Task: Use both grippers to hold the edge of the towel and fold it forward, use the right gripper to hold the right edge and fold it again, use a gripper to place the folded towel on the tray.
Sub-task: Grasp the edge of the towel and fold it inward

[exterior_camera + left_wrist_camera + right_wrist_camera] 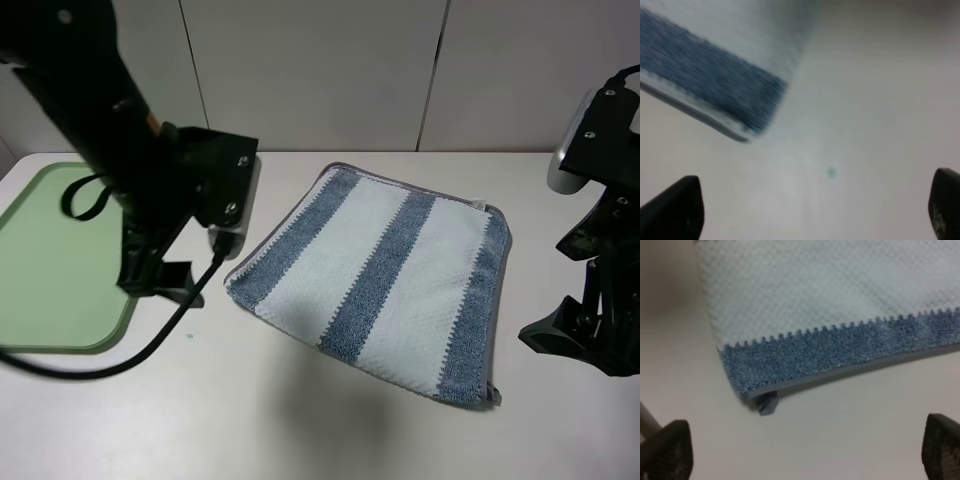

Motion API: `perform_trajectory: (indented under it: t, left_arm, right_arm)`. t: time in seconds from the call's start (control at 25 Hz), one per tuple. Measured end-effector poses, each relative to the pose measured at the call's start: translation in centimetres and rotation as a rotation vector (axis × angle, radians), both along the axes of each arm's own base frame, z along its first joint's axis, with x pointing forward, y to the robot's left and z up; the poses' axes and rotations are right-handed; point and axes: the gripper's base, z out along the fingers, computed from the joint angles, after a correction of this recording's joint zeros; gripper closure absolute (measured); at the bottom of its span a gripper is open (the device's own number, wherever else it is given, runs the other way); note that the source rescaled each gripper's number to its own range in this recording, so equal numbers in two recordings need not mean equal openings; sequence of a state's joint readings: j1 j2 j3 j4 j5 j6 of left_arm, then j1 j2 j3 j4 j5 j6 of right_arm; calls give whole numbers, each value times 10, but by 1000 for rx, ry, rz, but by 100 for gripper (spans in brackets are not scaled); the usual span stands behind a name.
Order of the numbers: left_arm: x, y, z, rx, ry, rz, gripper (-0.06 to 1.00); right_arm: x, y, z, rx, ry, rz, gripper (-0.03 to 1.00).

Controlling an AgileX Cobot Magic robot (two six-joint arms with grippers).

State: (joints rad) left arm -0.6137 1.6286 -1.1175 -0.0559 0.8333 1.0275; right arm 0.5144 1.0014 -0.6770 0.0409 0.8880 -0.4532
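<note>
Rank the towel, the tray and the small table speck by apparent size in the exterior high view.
1. the towel
2. the tray, though this is unsure: the frame edge and the left arm hide part of it, so the whole tray may be bigger
3. the speck, tiny

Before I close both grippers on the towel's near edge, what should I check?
1. Towel flat on table: ok.
2. Left gripper open, empty: ok.
3. Right gripper open, empty: ok.
4. Towel's edge between left jaws: not ok; the corner lies ahead of them.
5. Same edge between right jaws: not ok; the corner lies ahead of them.
6. Tray left of towel, bare where visible: ok.
</note>
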Motion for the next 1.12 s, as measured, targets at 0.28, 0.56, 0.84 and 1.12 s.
perform_trajectory:
  t: [0.28, 0.56, 0.84, 1.12]
  left_arm:
    - [45, -27, -5, -65, 51, 7, 8]
    - [51, -29, -35, 9, 139, -64, 9]
    - [58, -18, -47, 99, 127, -157, 9]
    - [52, -25, -47, 135, 111, -236, 9]
  right_arm:
    - [-1, 0, -14, 0, -30, 43, -3]
    - [5, 4, -36, -11, -18, 74, -3]
    - [15, 22, -59, -47, 29, 164, -3]
    - [12, 45, -88, -174, 101, 294, -3]
